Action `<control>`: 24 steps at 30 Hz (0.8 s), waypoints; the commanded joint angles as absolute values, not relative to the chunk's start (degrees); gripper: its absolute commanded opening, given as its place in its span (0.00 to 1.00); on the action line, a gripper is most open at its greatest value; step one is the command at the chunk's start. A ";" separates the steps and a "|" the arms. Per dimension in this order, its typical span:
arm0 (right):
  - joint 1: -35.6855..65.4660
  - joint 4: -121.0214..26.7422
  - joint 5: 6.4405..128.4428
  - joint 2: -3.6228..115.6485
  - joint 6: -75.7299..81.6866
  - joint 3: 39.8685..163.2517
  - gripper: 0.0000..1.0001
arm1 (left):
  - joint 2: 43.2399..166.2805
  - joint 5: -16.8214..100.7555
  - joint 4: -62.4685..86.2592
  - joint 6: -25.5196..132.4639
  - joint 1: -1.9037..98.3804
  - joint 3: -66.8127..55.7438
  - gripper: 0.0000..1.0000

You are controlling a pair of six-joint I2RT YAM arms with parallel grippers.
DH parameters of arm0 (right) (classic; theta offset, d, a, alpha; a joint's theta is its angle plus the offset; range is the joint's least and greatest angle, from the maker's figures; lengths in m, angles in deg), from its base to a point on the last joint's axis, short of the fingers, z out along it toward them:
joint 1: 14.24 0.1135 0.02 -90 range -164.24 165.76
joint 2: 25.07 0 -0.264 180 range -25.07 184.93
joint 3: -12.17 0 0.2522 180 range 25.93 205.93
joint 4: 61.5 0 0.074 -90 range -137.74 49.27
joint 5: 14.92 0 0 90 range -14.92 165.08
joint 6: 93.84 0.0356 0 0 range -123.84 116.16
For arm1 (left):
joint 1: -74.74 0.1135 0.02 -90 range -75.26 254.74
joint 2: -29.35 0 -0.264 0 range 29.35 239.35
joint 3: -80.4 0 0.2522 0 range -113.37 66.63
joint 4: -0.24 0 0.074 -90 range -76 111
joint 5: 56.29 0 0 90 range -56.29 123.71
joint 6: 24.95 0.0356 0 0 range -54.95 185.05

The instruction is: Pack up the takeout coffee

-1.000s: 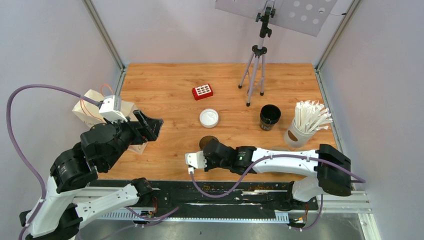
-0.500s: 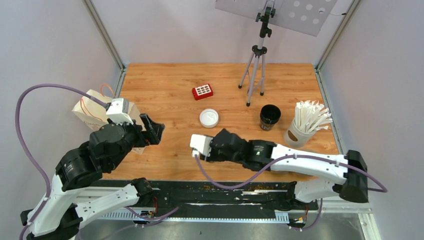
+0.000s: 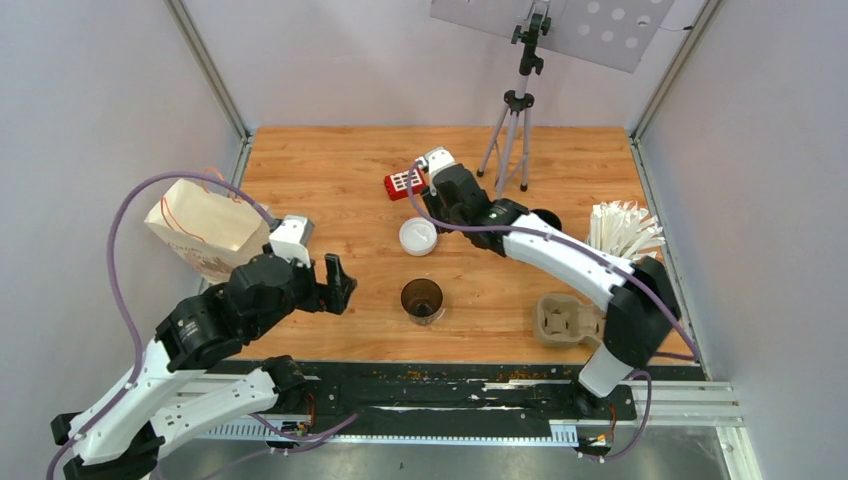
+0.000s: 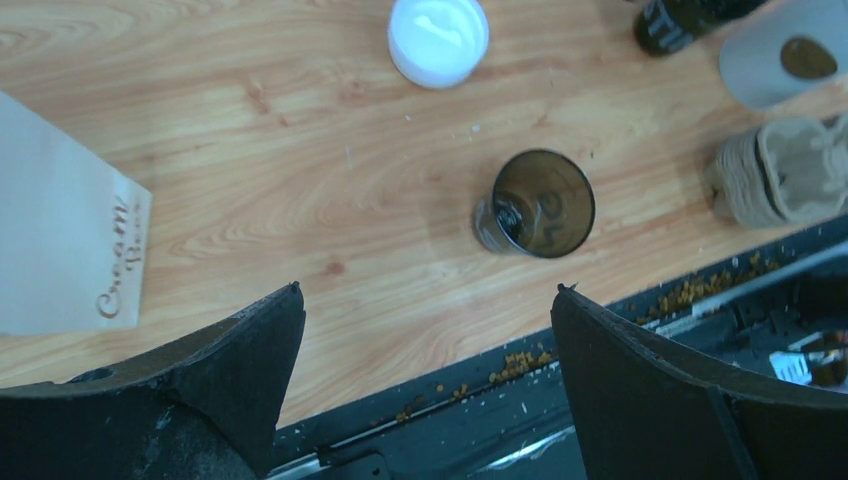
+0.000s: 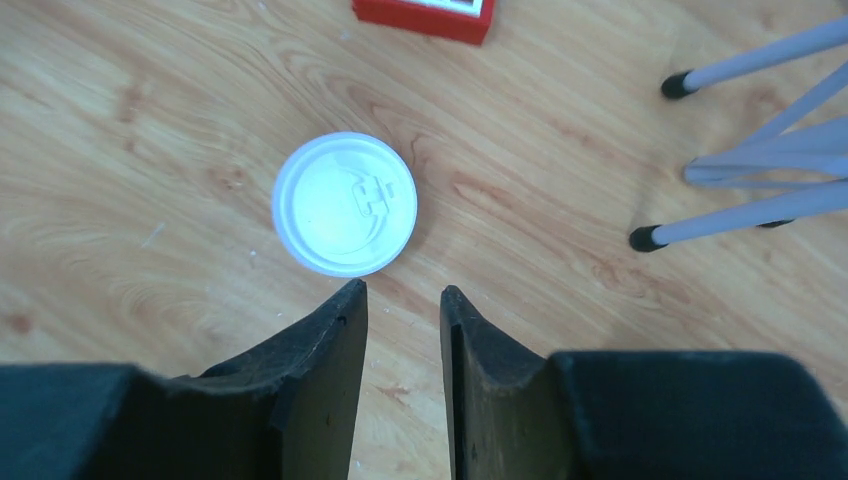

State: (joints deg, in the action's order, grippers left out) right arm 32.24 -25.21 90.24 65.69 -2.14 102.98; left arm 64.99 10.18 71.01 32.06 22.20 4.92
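Observation:
A dark takeout coffee cup (image 3: 422,298) stands upright with no lid near the table's front middle, also in the left wrist view (image 4: 540,205). A second dark cup (image 3: 548,216) is mostly hidden behind my right arm. One white lid (image 5: 345,205) lies flat on the wood, just ahead of my right gripper (image 5: 403,290), which hovers above it with its jaws a little apart and nothing between them. My left gripper (image 4: 428,288) is wide open and empty, over the wood left of the lidless cup.
A paper bag (image 3: 205,228) stands at the left edge. The moulded cardboard cup tray (image 3: 565,320) lies at the front right, with the white cup of straws (image 3: 620,232) behind it. A red box (image 3: 403,182) and a tripod (image 3: 515,130) stand further back.
My right arm has left the lidless cup at the front and swung back over the lid, its jaws parting. My left gripper has moved right, away from the bag.

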 commanded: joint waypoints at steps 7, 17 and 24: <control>28.55 -21.89 89.49 82.26 6.32 113.51 0.29 | 63.63 18.02 64.44 34.24 21.92 12.02 1.00; 26.92 -21.43 85.30 88.13 6.97 115.24 0.29 | 61.70 16.31 63.53 34.31 21.92 13.01 1.00; 26.72 -20.91 84.67 90.69 7.28 116.62 0.29 | 61.66 16.63 63.91 34.33 21.93 12.85 1.00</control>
State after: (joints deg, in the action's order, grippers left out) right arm 26.80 -20.42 85.61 89.67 6.01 113.82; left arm 61.89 16.93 65.46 33.50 22.20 12.92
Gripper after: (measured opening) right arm 0.290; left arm 0.997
